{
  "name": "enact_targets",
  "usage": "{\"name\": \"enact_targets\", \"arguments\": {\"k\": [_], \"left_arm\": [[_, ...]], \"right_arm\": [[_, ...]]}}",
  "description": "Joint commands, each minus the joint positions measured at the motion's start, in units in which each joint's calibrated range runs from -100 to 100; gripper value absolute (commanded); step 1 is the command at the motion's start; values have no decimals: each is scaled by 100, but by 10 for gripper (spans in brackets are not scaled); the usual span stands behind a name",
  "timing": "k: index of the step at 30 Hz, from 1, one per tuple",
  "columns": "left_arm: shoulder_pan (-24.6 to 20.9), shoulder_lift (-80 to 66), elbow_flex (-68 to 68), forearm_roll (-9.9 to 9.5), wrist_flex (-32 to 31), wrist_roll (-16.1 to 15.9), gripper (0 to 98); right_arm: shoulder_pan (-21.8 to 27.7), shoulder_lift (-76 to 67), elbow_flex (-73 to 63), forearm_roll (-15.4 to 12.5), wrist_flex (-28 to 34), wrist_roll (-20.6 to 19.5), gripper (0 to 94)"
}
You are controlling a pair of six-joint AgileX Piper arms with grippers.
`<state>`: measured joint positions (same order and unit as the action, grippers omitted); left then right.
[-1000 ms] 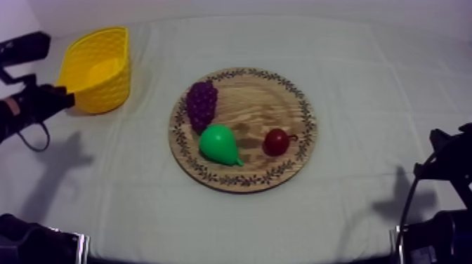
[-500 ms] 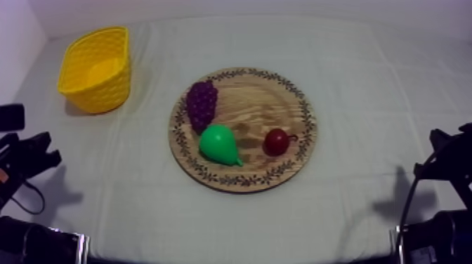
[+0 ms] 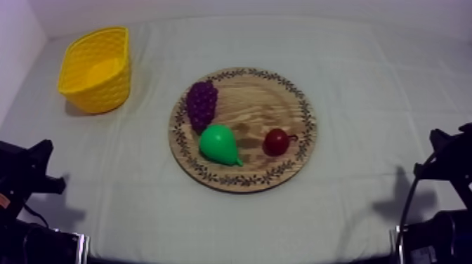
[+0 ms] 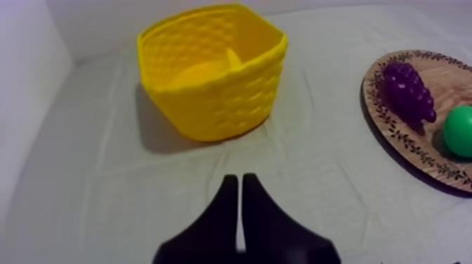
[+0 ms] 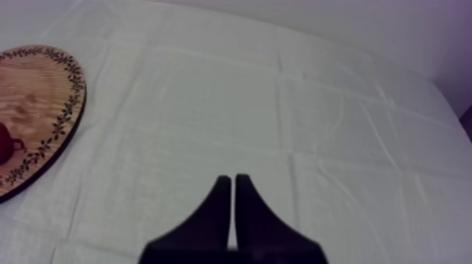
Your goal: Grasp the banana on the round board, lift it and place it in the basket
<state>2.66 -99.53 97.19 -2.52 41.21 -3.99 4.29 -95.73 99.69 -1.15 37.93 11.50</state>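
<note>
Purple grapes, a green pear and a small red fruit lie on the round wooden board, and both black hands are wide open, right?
Not quite: the left hand and the right hand are shut, fingers together in a narrow wedge, as the wrist views show. The purple grapes, green pear and small red fruit do lie on the round wooden board.

Creased grey-white tablecloth (image 3: 379, 91), pale wall (image 3: 246, 5)

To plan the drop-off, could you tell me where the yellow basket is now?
In the top view the yellow basket stands at the far left of the table, apart from the wooden board, nearest its grapes.
</note>
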Motion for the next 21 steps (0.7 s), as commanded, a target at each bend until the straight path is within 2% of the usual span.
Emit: {"name": "enact_targets", "arguments": {"k": [1,3,7,9,12,21], "left_arm": [[5,-21,1,8,8,100,1],[12,-34,18,12,-50,421,1],[18,-44,184,14,-594,1273,1],[19,-45,222,15,-727,1539,1],[19,-46,246,15,-811,1638,1],[20,-47,258,15,-854,1456,1]], "right_arm": [[0,-2,-3,1,-2,0,3],[0,-2,-3,1,-2,0,3],[0,-2,-3,1,-2,0,3],[0,-2,-3,1,-2,0,3],[0,-2,-3,1,-2,0,3],[0,-2,-3,1,-2,0,3]]}}
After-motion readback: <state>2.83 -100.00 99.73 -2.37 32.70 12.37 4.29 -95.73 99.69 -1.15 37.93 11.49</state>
